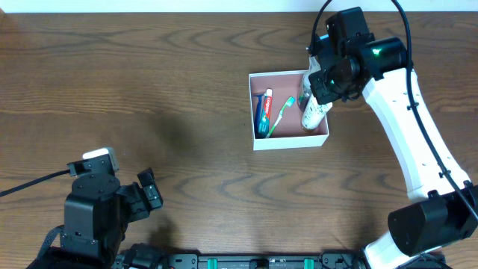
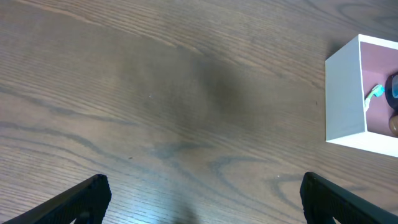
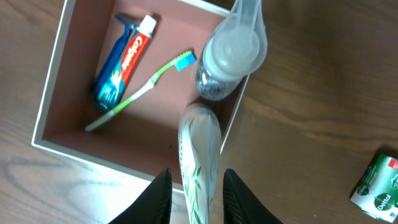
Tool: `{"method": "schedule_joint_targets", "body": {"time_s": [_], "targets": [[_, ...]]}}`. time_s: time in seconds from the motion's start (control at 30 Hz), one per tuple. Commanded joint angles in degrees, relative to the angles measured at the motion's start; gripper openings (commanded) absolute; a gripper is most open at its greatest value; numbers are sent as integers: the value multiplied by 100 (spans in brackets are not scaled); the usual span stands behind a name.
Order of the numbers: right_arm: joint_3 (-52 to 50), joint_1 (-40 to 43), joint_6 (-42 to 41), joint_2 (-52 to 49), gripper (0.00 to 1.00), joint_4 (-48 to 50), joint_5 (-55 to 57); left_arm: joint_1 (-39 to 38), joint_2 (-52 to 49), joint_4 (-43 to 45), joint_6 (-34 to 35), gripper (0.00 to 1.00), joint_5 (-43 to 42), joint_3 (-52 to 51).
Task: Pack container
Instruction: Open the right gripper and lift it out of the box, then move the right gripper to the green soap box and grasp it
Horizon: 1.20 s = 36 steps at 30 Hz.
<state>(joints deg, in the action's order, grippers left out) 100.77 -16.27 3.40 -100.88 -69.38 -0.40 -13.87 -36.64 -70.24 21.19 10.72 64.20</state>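
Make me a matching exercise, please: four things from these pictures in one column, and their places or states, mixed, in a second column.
1 toothbrush
2 white tube
3 Dettol packet
4 left gripper

a on the table, outside the container
b between the fingers of the right gripper
c open, above the table
d flat on the container's pink floor

Pairs: 1-d, 2-b, 3-a, 4-c

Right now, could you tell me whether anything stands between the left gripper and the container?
Nothing visible does: only bare wooden table lies between the open left gripper and the container.
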Motion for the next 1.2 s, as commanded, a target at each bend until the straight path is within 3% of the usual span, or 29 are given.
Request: {"method": "schedule_joint_targets", "body": {"time_s": [0.0,0.37,0.57,0.63,0.83,1.03,1.17], "targets": [[114,-28,-125,-48,29,96,0,35,0,-7,55,98,46,-4],[621,107,-337,33,52,81,4,35,0,-4,55,98,44,-4],[1427,533,-385,306,83,-177,420,35,0,-4,55,98,44,-4],[1534,820,-382,413,99,-420,525,35,0,-4,55,98,44,-4],[1497,2153,-654,516,99,-1150,446,35,0,-4,55,98,44,-4],[1062,3263,522,474,99,-997,-382,35,0,-4,55,98,44,-4],[470,3598,654,402,99,-490,-398,35,0,-4,55,98,44,-4]]}}
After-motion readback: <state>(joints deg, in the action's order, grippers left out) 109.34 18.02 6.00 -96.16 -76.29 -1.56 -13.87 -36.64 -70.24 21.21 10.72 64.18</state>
